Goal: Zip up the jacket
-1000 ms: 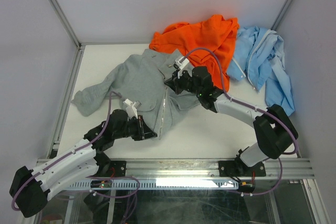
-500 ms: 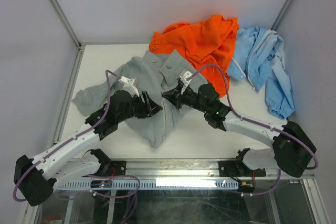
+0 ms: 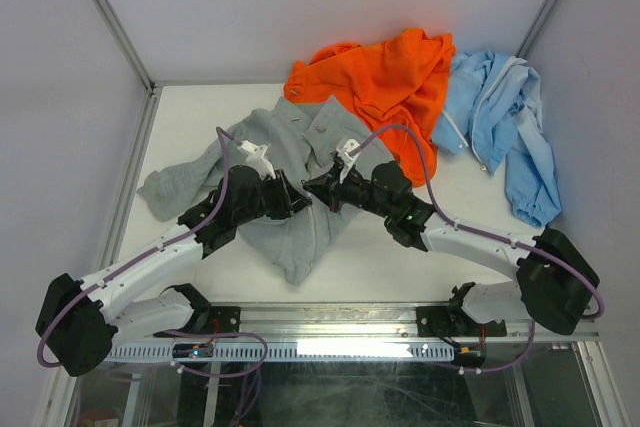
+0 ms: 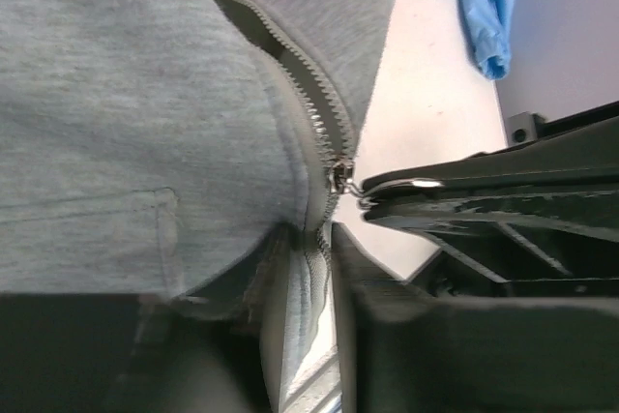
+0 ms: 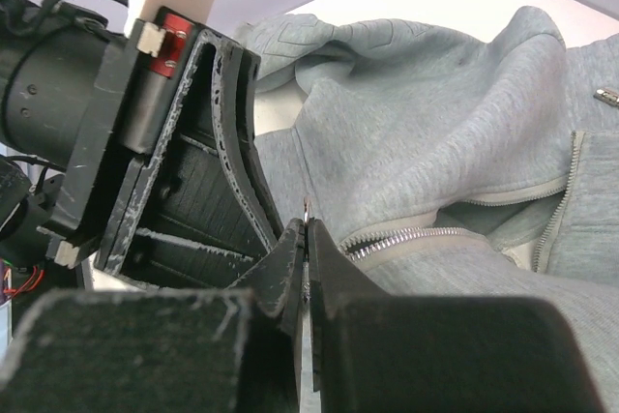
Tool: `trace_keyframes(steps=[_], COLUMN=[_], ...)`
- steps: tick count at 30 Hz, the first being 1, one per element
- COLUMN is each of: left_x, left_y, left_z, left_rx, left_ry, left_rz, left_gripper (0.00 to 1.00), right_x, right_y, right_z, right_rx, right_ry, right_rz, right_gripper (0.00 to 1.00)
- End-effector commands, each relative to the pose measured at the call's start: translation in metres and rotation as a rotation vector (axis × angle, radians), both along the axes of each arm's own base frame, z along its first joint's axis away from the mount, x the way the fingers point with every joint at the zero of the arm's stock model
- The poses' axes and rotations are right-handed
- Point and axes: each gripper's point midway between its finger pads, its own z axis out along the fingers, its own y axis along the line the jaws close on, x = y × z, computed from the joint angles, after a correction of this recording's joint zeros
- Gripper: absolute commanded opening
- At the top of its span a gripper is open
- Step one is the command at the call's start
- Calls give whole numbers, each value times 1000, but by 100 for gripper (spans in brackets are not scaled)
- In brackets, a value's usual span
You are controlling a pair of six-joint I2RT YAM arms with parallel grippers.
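Observation:
The grey jacket (image 3: 270, 152) lies spread mid-table, its lower front bunched toward the near edge. Both grippers meet nose to nose at its zipper (image 4: 314, 108). My right gripper (image 5: 307, 231) is shut on the small metal zipper pull (image 5: 307, 206); its fingertips (image 4: 387, 189) also show in the left wrist view, holding the pull beside the slider (image 4: 339, 177). Just below the slider, my left gripper (image 4: 308, 268) is pinched on the joined zipper tape (image 4: 311, 282). From above, the left gripper (image 3: 293, 203) and right gripper (image 3: 311, 186) nearly touch.
A bright orange garment (image 3: 385, 77) is heaped at the back, overlapping the grey jacket's collar. A light blue jacket (image 3: 500, 117) lies at the back right. Frame posts and grey walls close in the table (image 3: 400, 257); a metal rail (image 3: 350, 322) runs along the near edge.
My left gripper left the hem, opened, moved up the front and closed on the tape under the slider. The right gripper came nearer and higher with the pull, bunching the lower front.

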Motion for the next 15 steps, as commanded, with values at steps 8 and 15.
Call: trace_keyframes(steps=[8,15], left_x=[-60,-98], left_y=[-6,20], left_z=[-30,-83], left_rx=[-65,23], left_ry=[139,302], left_rz=[-195,-177], left_gripper=[0,0], right_x=[97,193], right_y=[-12,-54], right_z=[70,72], right_rx=[92,71], right_ry=[-145,-139], right_rz=[-257,-470], right_gripper=[0,0])
